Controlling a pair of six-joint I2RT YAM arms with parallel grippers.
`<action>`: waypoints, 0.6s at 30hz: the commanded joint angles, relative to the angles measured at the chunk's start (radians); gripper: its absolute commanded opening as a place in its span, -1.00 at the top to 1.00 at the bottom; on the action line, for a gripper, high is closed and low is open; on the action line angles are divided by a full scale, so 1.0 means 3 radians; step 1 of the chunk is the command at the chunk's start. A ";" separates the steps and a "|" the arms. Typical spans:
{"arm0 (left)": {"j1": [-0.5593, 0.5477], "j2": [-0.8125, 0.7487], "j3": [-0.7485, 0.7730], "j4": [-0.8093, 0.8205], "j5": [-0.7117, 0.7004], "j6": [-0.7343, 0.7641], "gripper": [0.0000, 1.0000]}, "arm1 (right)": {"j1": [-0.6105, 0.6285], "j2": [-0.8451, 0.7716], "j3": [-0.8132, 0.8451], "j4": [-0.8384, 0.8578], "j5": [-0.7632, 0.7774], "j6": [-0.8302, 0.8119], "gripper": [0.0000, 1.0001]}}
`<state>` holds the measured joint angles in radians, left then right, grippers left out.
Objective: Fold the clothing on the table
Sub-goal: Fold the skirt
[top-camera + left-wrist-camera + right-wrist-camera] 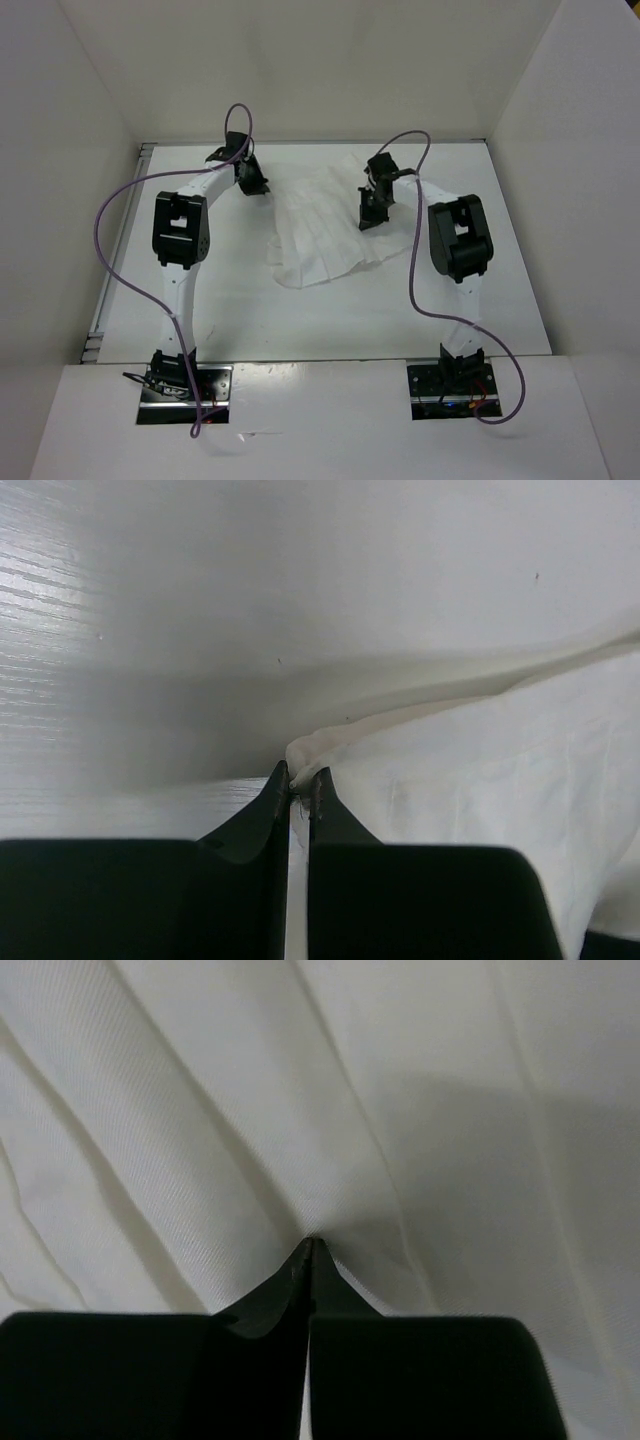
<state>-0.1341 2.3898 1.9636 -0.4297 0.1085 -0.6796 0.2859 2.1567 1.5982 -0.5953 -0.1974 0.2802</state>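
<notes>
Left claw (298,780) on clothing (480,780); wrist-view detail

- Back wall (320,70): plain white, evenly lit.
- Left wall (50,180) and right wall (585,150): white, flanking the table (330,320).
- Metal rail (113,270): along the table's left edge.
- Light: soft, diffuse; shadows faint.

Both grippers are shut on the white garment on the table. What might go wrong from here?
1. The left gripper pinches only a sliver at the corner of the clothing, so the fabric may slip out on lifting.
2. The right gripper is shut on the wrinkled surface, away from any visible edge. It may catch just one layer, and the fold could come out skewed.
</notes>
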 commanded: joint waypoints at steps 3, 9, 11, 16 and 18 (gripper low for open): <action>0.0017 -0.0137 -0.0061 -0.0030 0.0012 0.0112 1.00 | 0.0681 -0.0597 -0.1057 -0.0311 -0.0400 0.0272 1.00; 0.0017 -0.0260 -0.0317 0.0037 0.0047 0.0113 1.00 | 0.0643 -0.1196 -0.0921 -0.0500 0.0044 0.0385 0.47; 0.0017 -0.0291 -0.0358 0.0037 0.0047 0.0113 1.00 | 0.0429 -0.1196 -0.0599 -0.0501 0.0111 0.0279 0.20; 0.0017 -0.0408 -0.0496 0.0067 0.0078 0.0143 1.00 | 0.0040 -0.0875 0.0015 -0.0409 0.0198 0.0119 0.13; 0.0017 -0.0444 -0.0543 0.0067 0.0048 0.0179 1.00 | -0.0078 -0.0691 0.0092 -0.0241 0.0117 0.0089 0.13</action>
<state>-0.1341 2.3131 1.8256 -0.3893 0.1280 -0.6563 0.2947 1.8839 1.5784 -0.7082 -0.1806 0.3386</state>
